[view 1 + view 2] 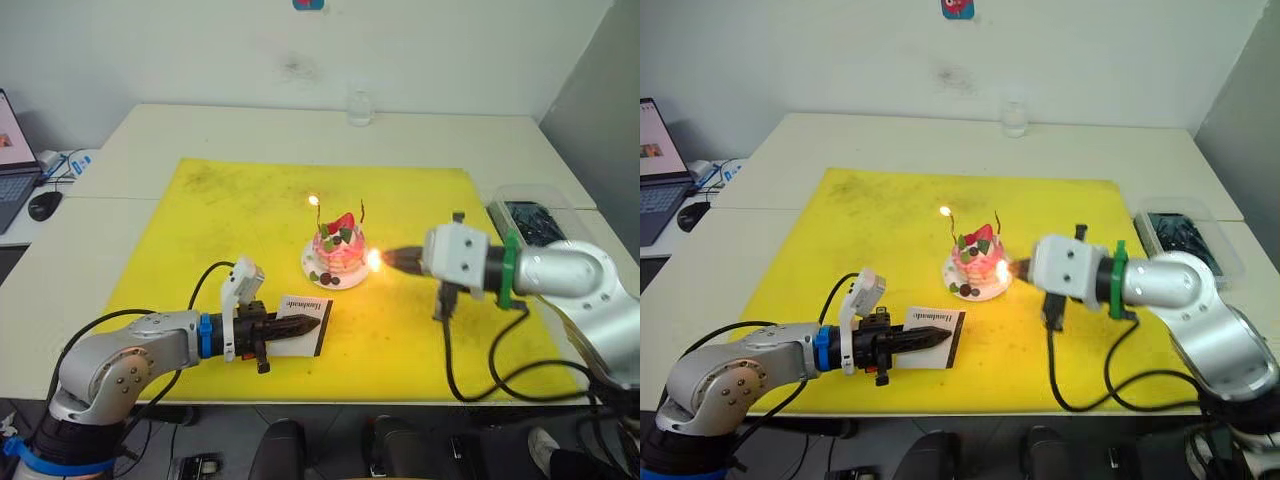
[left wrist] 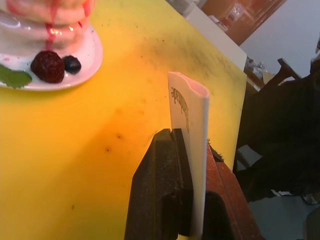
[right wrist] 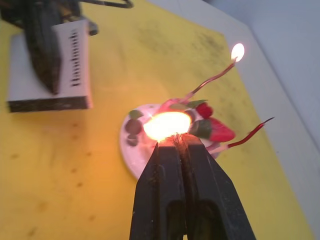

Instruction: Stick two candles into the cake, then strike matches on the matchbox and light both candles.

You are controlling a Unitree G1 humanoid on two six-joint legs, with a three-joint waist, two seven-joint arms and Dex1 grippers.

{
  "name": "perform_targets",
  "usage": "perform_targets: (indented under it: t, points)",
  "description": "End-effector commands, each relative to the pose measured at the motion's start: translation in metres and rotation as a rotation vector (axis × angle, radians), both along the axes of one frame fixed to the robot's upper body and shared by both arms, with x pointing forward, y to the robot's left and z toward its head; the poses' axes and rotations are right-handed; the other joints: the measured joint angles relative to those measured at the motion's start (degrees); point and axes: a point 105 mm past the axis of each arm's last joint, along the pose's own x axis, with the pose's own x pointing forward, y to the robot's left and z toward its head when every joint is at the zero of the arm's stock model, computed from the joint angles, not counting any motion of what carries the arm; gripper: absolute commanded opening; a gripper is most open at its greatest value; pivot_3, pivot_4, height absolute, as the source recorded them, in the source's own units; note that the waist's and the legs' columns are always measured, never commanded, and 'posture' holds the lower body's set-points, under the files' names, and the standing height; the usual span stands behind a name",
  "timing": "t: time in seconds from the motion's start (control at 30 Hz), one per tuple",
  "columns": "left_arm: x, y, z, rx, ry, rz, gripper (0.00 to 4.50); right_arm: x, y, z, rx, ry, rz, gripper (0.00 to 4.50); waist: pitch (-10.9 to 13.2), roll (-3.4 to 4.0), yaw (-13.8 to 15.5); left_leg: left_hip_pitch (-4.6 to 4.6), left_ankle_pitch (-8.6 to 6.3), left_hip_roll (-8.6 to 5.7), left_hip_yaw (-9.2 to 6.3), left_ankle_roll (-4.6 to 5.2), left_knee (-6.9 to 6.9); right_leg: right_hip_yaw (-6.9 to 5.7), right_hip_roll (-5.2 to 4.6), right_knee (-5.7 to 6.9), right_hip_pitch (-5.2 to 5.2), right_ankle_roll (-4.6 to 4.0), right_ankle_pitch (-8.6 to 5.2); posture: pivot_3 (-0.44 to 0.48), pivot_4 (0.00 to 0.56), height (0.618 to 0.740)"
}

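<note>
— How many candles do I have?
— Two thin curved tapers stand in the round pink cake: the lit candle and the unlit candle.

— And my fingers?
— My right fingers are pinched on one burning match, just short of the cake. My left fingers are clamped on the flat white matchbox, above the yellow mat.
</note>
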Motion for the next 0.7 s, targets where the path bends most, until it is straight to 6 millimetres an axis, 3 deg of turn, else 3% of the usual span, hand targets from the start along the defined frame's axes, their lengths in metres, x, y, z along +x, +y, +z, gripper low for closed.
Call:
perform_targets:
  t: [0.03,0.37,0.7]
  points:
    - [-0.001,-0.004,0.003,-0.008,-0.044,-0.032,0.00,0.011,0.003,0.011,0.007,-0.078,-0.038,0.01,0.0,0.00,0.1,-0.02,0.00,0.00,0.00,0.00,-0.01,0.00,0.00,-0.01,-0.01,0.00,-0.01,0.000,0.150,0.740]
    - [-0.001,-0.008,-0.001,-0.013,-0.051,-0.049,0.00,0.041,0.006,0.019,0.013,-0.205,-0.142,0.01,0.0,0.01,-0.1,-0.03,0.00,0.03,0.00,0.01,-0.04,-0.02,0.01,0.03,-0.05,-0.03,-0.02,0.000,0.150,0.740]
    - [-0.003,-0.013,0.000,-0.023,-0.054,-0.062,0.00,0.049,0.009,0.017,0.015,-0.225,-0.156,0.01,0.0,0.01,-0.1,-0.03,0.00,0.04,0.00,0.01,-0.04,-0.01,0.03,0.03,-0.05,-0.02,-0.02,0.000,0.150,0.740]
